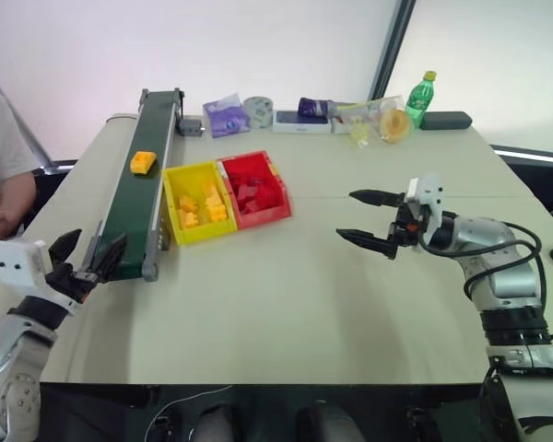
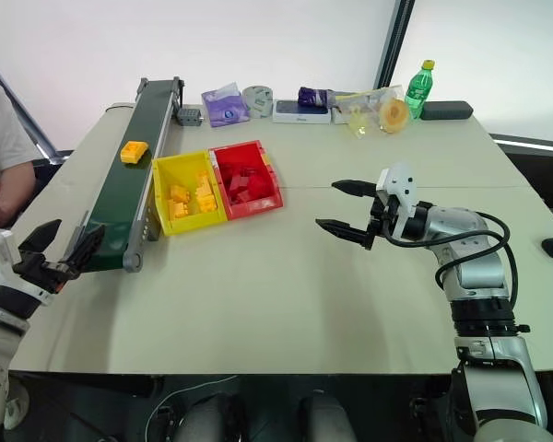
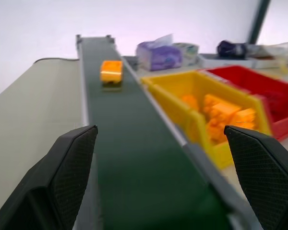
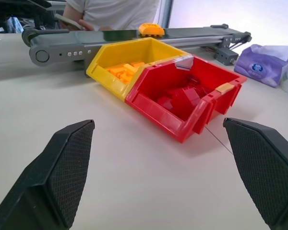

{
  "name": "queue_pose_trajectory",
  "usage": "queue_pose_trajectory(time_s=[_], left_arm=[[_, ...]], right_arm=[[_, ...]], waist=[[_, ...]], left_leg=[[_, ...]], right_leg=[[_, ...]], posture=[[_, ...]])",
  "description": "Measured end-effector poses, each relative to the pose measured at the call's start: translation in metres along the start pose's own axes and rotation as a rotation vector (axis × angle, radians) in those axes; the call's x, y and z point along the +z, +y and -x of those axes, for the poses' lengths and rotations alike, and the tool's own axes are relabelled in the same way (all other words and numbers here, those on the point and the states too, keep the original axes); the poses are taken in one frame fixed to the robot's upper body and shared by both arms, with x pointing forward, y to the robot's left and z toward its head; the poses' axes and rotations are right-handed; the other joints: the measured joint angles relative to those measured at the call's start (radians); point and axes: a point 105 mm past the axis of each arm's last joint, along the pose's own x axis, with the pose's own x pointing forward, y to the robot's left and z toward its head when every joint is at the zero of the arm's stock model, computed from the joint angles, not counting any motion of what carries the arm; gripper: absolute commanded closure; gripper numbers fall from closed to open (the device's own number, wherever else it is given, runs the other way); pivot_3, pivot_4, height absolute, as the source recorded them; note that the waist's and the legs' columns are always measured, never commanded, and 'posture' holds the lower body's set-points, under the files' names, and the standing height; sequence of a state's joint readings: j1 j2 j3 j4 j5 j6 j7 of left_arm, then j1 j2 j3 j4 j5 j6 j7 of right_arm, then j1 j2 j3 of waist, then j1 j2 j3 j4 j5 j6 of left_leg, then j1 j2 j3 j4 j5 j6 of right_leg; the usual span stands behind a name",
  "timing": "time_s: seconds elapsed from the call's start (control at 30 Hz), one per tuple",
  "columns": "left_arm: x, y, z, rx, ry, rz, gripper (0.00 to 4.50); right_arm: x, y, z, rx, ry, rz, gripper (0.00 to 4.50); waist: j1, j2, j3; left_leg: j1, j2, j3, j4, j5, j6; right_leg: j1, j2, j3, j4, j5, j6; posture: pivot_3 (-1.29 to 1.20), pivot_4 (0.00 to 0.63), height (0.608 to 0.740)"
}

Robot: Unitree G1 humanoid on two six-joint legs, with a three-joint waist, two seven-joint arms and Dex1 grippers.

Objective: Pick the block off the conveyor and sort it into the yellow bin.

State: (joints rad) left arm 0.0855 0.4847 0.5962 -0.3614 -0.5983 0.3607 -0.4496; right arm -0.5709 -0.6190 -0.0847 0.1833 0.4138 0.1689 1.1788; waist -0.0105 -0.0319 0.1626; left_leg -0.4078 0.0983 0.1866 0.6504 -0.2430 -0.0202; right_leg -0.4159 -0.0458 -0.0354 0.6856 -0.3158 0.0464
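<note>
While the block (image 1: 143, 162) is riding the conveyor (image 1: 138, 207) well up the belt from your left tool (image 1: 86, 259), you are holding that tool at the belt's near end with its fingers spread wide and nothing between them; you are looking straight up the belt through the wrist view, with the block centred ahead on the green strip. To do this step well, keep the fingers straddling the belt clear of the grey side rails, and close only once the block sits squarely between the pads; the yellow bin (image 1: 172, 204) is lying just beside the belt, on the worktop (image 1: 286, 295). Your right tool (image 1: 369, 221) is hovering spread and empty, well apart from bins and belt.
</note>
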Motion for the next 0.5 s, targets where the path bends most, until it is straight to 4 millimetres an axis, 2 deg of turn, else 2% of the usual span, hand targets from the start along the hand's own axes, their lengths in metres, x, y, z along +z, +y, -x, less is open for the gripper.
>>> queue_pose_trajectory(time_s=[0.13, 0.33, 0.4, 0.5], left_arm=[[0.007, 0.0, -0.004, 0.016, -0.028, -0.004, 0.04], [0.003, -0.002, -0.009, 0.021, 0.016, 0.0, 0.04], [0.008, 0.001, -0.02, 0.021, 0.062, -0.036, 0.04], [0.026, 0.012, -0.038, 0.058, 0.08, -0.06, 0.04]], right_arm=[[0.002, -0.001, -0.002, 0.007, -0.006, 0.002, 0.0], [0.002, -0.002, -0.002, 0.007, -0.006, 0.001, 0.0], [0.002, -0.001, -0.002, 0.008, -0.006, 0.0, 0.0], [0.002, -0.001, -0.003, 0.008, -0.007, 0.001, 0.0]], waist=[[-0.005, 0.0, 0.0], [-0.009, 0.0, 0.0], [-0.006, 0.0, 0.0], [-0.002, 0.0, 0.0]], left_leg=[[0.0, 0.0, 0.0, 0.0, 0.0, 0.0], [0.0, 0.0, 0.0, -0.001, 0.0, 0.0], [0.0, 0.0, 0.0, -0.001, 0.0, 0.0], [0.0, 0.0, 0.0, 0.0, 0.0, 0.0]], right_leg=[[0.0, 0.0, 0.0, 0.0, 0.0, 0.0], [0.0, 0.001, 0.0, 0.0, 0.0, 0.0], [0.0, 0.001, 0.0, 0.0, 0.0, 0.0], [0.001, 0.0, 0.0, 0.0, 0.0, 0.0]], posture=[[0.0, 0.15, 0.74], [0.0, 0.15, 0.74], [0.0, 0.15, 0.74], [0.0, 0.15, 0.74]])
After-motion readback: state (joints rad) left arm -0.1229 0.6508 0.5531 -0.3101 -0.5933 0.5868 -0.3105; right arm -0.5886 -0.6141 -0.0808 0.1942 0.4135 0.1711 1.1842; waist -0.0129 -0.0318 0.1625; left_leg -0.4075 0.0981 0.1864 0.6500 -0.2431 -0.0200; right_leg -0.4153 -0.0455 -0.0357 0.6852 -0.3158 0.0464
